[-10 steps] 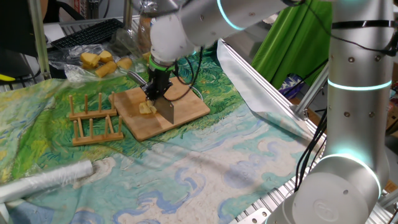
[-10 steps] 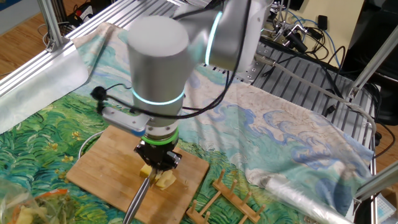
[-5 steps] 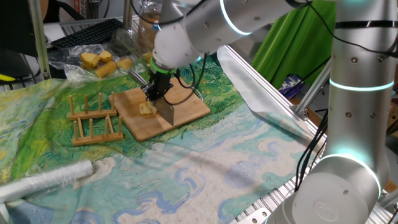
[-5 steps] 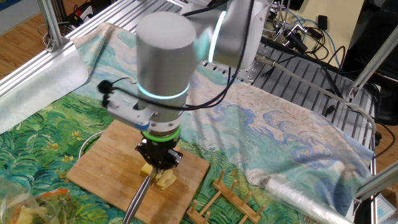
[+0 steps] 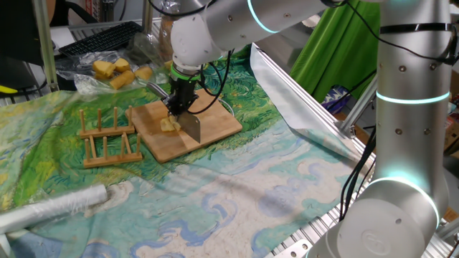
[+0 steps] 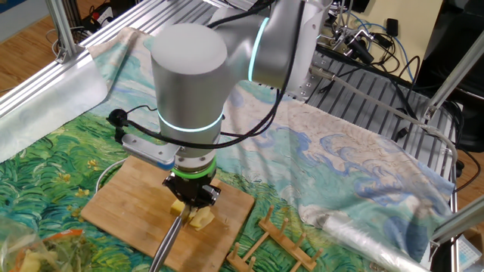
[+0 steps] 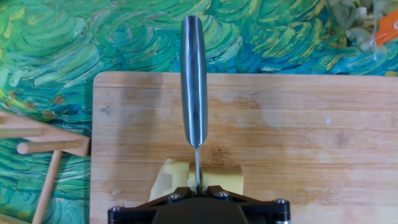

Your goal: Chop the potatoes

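Note:
The potatoes are two pale-yellow pieces lying on a bamboo cutting board. My gripper is shut on a knife right above the pieces. In the hand view the knife's steel handle points away from me, and its thin blade edge runs down between the pieces. One fixed view shows the broad blade standing on the board beside the potato. The handle sticks out toward the lower edge in the other fixed view.
A wooden peg rack stands just left of the board. A plastic bag with more potato pieces lies behind it. A roll of clear film rests at the front left. Aluminium frame rails border the painted cloth.
The arm's upper links swung slightly to one side and back. The gripper, the knife and the potato pieces stay in the same place on the board.

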